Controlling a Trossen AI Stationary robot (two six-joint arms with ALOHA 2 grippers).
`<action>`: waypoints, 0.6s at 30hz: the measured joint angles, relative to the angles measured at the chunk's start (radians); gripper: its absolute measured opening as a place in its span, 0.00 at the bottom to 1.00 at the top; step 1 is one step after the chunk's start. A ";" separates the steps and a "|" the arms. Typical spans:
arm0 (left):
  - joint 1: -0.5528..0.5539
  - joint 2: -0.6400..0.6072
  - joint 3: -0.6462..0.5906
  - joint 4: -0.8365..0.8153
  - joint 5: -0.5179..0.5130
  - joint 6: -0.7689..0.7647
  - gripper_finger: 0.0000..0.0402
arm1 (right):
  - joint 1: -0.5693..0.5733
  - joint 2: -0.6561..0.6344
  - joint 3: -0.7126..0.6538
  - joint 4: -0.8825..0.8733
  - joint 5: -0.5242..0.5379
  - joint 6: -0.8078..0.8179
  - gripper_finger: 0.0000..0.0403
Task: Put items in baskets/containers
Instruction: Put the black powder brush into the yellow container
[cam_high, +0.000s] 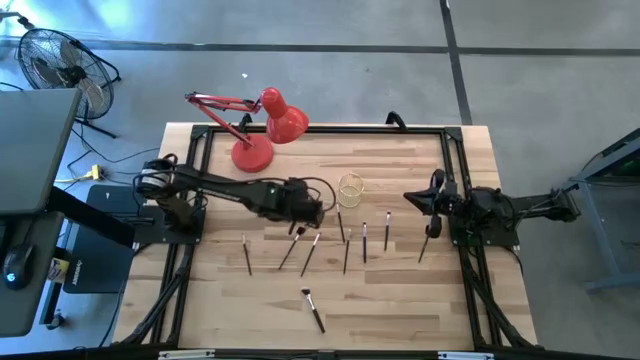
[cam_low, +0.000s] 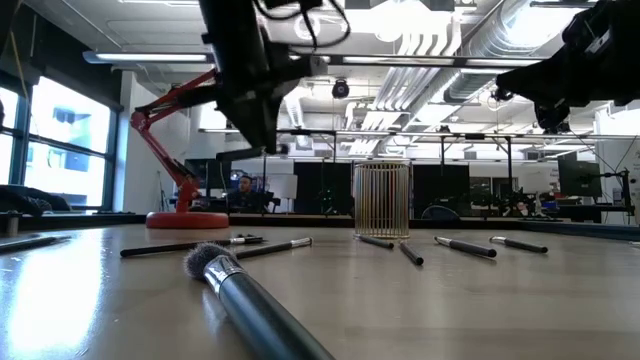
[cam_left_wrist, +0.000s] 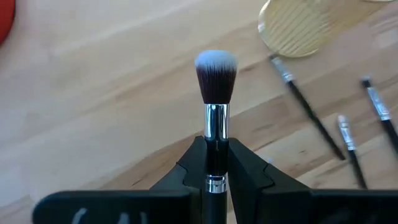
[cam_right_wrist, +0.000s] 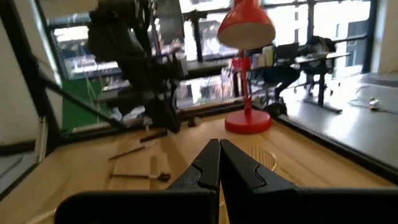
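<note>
You're looking past a fat brush (cam_low: 250, 295) lying nearest on the table (cam_high: 400, 310), with more brushes (cam_high: 364, 243) waiting loose behind it. Your left gripper (cam_left_wrist: 217, 163) is pinching one brush (cam_left_wrist: 216, 81) just short of the gold wire cup (cam_high: 350, 187), which is looking empty. Your right gripper (cam_right_wrist: 219, 163) is idling at the right edge, fingers pressed together on nothing. I'd say you're barely starting.

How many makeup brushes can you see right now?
10. One brush in the left gripper; eight lying in a row mid-table, near the gold wire cup; one alone near the front edge. Some may overlap.
</note>
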 joint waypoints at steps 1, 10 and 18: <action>-0.015 -0.009 -0.002 -0.010 -0.029 0.002 0.08 | 0.005 0.011 0.019 -0.025 0.000 0.000 0.00; -0.057 -0.135 -0.099 0.098 -0.162 0.098 0.08 | 0.051 0.343 0.301 -0.472 0.002 0.133 0.00; -0.055 -0.265 -0.378 0.577 -0.174 0.233 0.08 | 0.062 0.800 0.563 -0.869 -0.127 0.356 0.00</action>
